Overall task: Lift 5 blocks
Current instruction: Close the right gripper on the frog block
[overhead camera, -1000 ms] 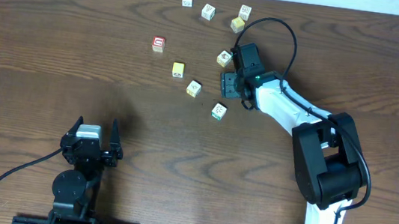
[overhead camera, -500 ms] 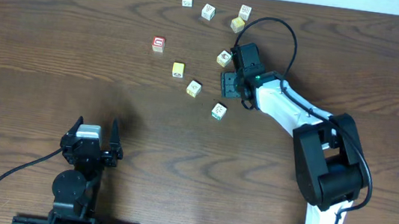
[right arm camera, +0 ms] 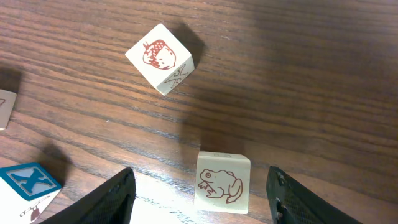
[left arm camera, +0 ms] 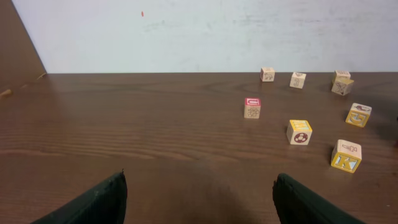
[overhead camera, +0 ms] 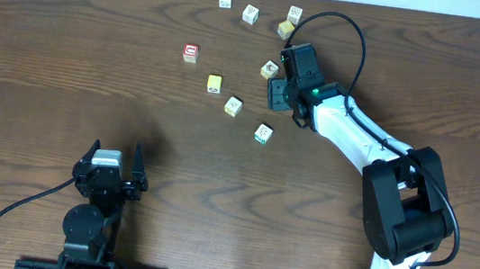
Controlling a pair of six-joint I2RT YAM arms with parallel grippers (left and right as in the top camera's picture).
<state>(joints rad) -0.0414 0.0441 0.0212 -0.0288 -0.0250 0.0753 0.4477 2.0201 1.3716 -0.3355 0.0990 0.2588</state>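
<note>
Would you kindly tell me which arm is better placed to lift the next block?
Probably right: the right gripper hovers open astride the frog block, while the left gripper sits far from every block.

Small wooden blocks [overhead camera: 233,106], with cream or yellow faces and little printed pictures, lie scattered apart on the table [overhead camera: 69,43]. The frog block [right arm camera: 224,180] sits flat; the strawberry block [right arm camera: 160,57] behind it is turned cornerwise.
</note>
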